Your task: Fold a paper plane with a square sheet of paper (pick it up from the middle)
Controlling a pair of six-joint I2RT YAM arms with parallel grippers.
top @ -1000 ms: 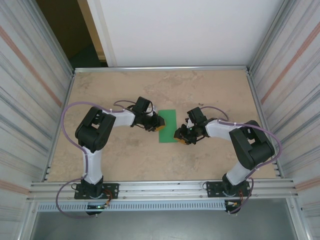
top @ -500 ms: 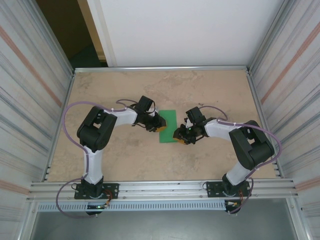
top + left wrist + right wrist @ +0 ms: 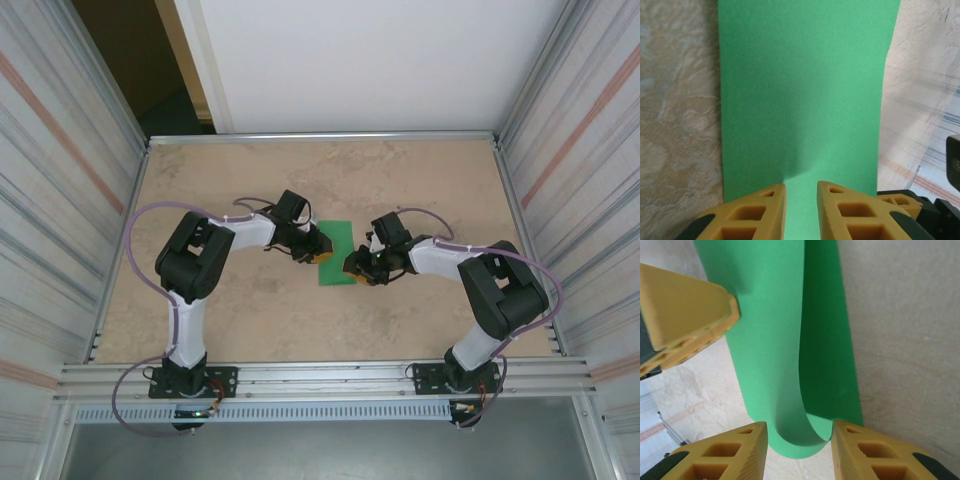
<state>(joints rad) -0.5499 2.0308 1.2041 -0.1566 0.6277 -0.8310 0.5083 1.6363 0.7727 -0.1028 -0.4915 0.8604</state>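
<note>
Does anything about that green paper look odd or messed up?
Yes. The green paper isn't flat: by the right gripper its top layer curls over in a soft rounded bend instead of a pressed crease. No tears show.

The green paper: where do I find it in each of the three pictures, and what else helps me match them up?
Top view: the paper lies near the centre of the table.
Left wrist view: the paper is a broad flat strip down the middle.
Right wrist view: the paper runs down the middle, folded over in a rounded bend at the bottom.
Shared landmark: the mottled beige table on either side of it.
</note>
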